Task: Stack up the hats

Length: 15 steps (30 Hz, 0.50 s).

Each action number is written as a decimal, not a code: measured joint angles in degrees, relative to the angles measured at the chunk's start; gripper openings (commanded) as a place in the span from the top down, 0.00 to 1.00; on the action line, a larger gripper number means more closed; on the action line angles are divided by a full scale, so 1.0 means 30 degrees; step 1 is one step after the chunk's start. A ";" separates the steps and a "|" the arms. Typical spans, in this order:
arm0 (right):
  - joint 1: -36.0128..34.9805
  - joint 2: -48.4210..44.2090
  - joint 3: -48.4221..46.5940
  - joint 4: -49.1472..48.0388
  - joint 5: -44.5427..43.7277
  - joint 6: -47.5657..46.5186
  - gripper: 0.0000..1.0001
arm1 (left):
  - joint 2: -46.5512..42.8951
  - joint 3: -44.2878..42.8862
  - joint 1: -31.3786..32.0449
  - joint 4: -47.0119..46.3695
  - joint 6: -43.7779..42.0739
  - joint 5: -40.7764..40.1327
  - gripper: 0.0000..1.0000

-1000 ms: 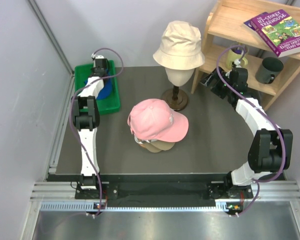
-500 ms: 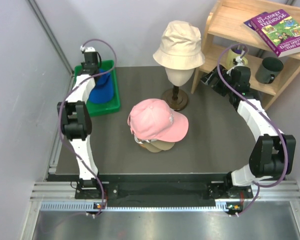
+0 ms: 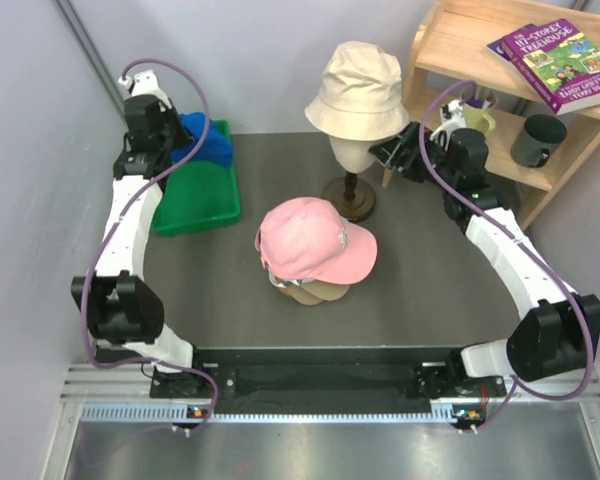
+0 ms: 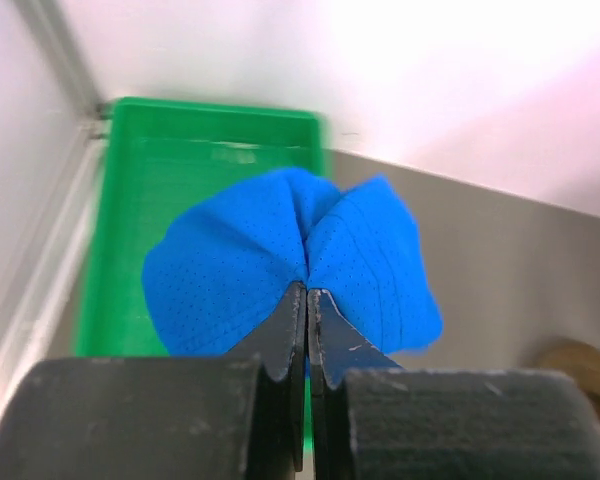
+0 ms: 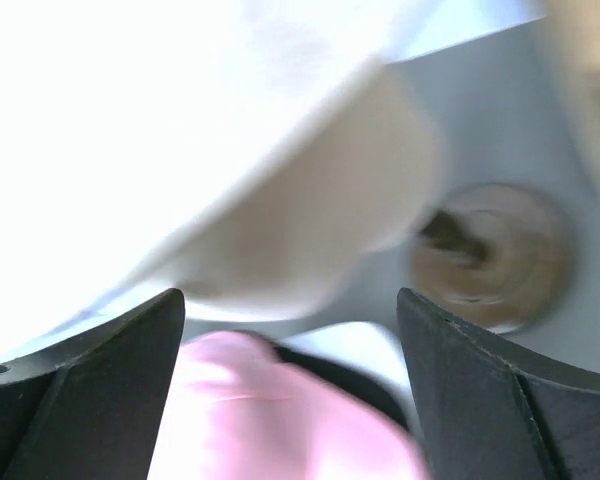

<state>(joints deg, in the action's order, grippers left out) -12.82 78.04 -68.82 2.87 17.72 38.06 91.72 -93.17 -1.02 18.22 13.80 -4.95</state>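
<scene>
- The left fingers point(image 4: 290, 330) are clenched on a pinch of fabric at the crown of the blue cap point(image 4: 250, 260). The cap hangs bunched below them, clear of the green tray point(image 4: 130, 200). A pinch at the crown suits soft cloth, letting the cap droop open-side down so it can be lowered over another cap.
- The right fingers point(image 5: 90, 400) are spread apart and hold nothing. In the right wrist view they frame the blurred brim of the bucket hat point(image 3: 358, 90), with pink below it. I judge they are held wide to take that brim.
- The bucket hat sits on the head form point(image 3: 358, 152), which stands on the wooden stand point(image 3: 350, 195) at the back of the bench point(image 3: 430, 290).
- The pink cap point(image 3: 310, 240) tops the pile at mid-bench, with a tan cap point(image 3: 305, 292) showing under its edge. The pile is central, and both arms look able to reach it.
- A second ago the left arm was bent low into the tray, on the blue cap. Half a second ago the cap was rising. Now the arm is stretched tall and the cap hangs over the tray's far edge.
- Over the same second the right arm has swung from beside the shelf point(image 3: 450, 60) towards the head form.
- The pile and the bucket hat have not shifted.
</scene>
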 measured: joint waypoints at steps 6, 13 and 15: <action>-0.1770 -0.0954 0.0160 -0.1355 0.0517 0.3840 0.13 | -0.3096 0.0772 0.0270 -0.0233 0.1668 0.2871 1.00; -0.3876 -0.2681 0.1727 -0.3315 0.0619 0.8561 0.12 | -0.6419 0.0772 0.1931 -0.0576 0.3147 0.4262 1.00; -0.4488 -0.2900 0.2069 -0.3905 0.0576 0.9683 0.11 | -0.7045 0.0758 0.3045 -0.0627 0.3300 0.4022 1.00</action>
<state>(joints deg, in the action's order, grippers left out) -26.28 69.34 -62.61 -8.84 19.44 67.11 70.59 -90.89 8.12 16.34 23.70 7.11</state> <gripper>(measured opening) 0.881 0.012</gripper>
